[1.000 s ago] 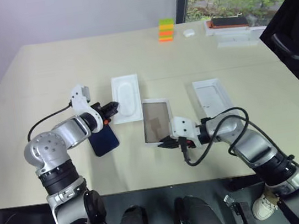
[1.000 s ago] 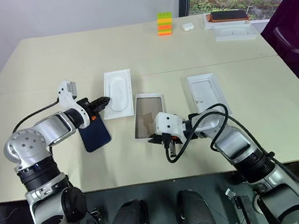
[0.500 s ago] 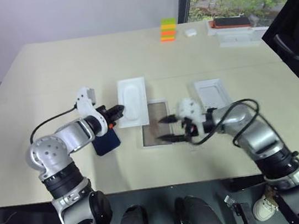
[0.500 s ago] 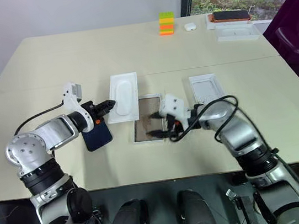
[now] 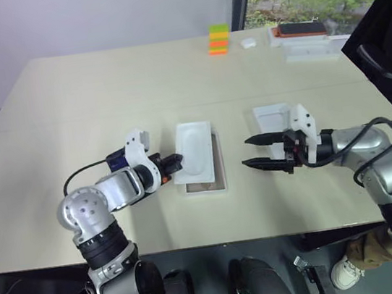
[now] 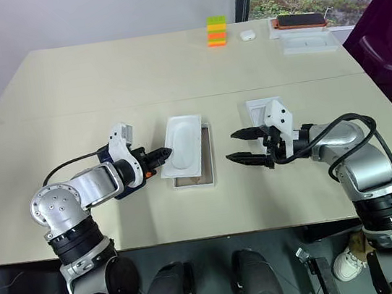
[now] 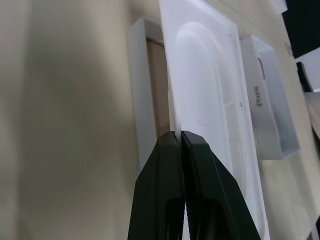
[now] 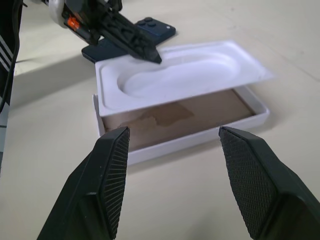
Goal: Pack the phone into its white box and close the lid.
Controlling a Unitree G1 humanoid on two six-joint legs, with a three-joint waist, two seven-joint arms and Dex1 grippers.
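Observation:
My left gripper (image 5: 179,158) is shut on the edge of a thin white insert (image 5: 195,151) with a rounded recess, holding it slightly tilted over the white box (image 6: 206,153). The box's tan floor (image 8: 200,112) shows beneath the insert. The dark navy phone (image 8: 150,30) lies on the table behind the left gripper (image 8: 135,45), partly hidden by that arm. My right gripper (image 5: 246,152) hovers open to the right of the box, holding nothing. The white lid (image 6: 260,112) lies inner face up behind the right gripper.
At the table's far edge stand a stack of coloured blocks (image 5: 218,39), a small white case (image 5: 247,42) and a dark orange-edged device on a second white box (image 5: 300,28). A dark chair back (image 5: 385,40) is at the right.
My left gripper has carried the insert to the right, over the white box. My right gripper has opened and pulled away from the box's near corner, up and to the right.

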